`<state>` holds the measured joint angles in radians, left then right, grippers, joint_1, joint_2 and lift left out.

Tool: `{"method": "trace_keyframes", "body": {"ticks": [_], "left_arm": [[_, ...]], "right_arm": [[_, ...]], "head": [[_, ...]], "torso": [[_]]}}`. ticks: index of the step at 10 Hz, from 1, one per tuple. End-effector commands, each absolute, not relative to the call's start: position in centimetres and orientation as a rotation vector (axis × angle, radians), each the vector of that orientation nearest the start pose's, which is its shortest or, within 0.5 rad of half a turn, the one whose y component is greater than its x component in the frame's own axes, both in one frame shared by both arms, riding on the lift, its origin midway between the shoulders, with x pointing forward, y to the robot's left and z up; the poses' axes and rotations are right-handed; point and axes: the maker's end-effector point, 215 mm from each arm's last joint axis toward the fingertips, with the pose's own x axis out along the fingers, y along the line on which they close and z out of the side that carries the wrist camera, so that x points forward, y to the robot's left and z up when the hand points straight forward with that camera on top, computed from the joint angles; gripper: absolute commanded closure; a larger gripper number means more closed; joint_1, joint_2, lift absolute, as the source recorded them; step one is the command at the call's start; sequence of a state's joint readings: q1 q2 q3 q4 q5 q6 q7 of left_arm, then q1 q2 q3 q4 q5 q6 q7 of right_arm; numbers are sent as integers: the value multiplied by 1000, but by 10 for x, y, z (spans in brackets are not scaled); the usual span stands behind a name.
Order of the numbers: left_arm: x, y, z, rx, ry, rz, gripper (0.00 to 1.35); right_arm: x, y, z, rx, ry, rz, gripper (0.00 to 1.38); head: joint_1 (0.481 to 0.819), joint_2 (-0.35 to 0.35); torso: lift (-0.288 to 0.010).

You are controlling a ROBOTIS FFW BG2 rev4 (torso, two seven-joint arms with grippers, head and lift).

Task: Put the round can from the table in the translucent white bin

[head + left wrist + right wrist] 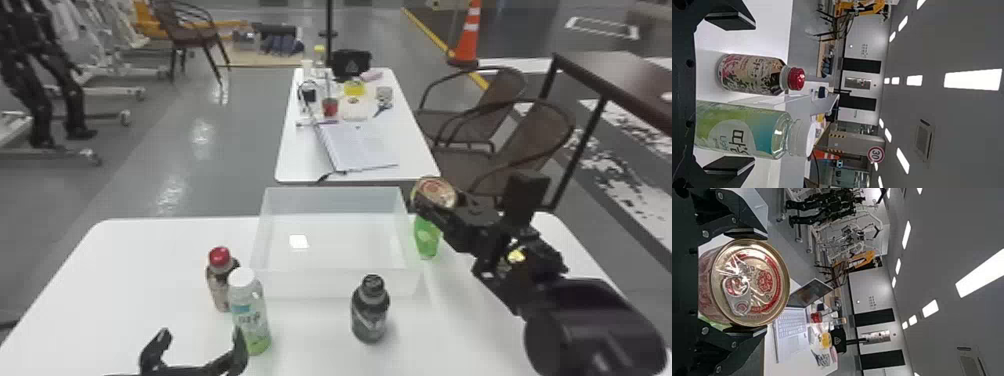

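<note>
Tabletop, white, carries the translucent white bin. Clockwise places are the head view's, around the bin. At two o'clock, the right gripper clamps the round can by its sides, above the table; red print rings its gold, pull-tab lid. At seven, the left gripper holds its jaws wide apart near a white-capped bottle, its green-blue label bearing dark lettering. A dark bottle with pale lettering stands at five, a green bottle at three, a red-capped bottle with a patterned, lettered label at eight.
</note>
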<state>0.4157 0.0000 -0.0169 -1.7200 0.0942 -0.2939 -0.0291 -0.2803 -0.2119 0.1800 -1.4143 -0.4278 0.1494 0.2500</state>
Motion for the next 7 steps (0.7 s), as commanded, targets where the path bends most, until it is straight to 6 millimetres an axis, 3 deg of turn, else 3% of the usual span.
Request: {"method": "trace_keyframes", "body": {"ticks": [1,2,3,7], "left_arm": [[454,218,-390,-107,-25,-18,98],[455,216,-390,-112,-26,-21,98],[457,214,-391,-115,-25,-24,98],[458,214,-390,-123,-29,-23,98]], "right_arm": [[674,-149,-297,189,61,416,722],[690,-144,-274,206,36,423,722],[697,-131,-271,236,48,446,719],[685,-75,-325,375,198,540,714]], "head": [[549,0],[549,0],[549,0],[549,0]], "torso": [[-100],[-100],[-100],[-100]]}}
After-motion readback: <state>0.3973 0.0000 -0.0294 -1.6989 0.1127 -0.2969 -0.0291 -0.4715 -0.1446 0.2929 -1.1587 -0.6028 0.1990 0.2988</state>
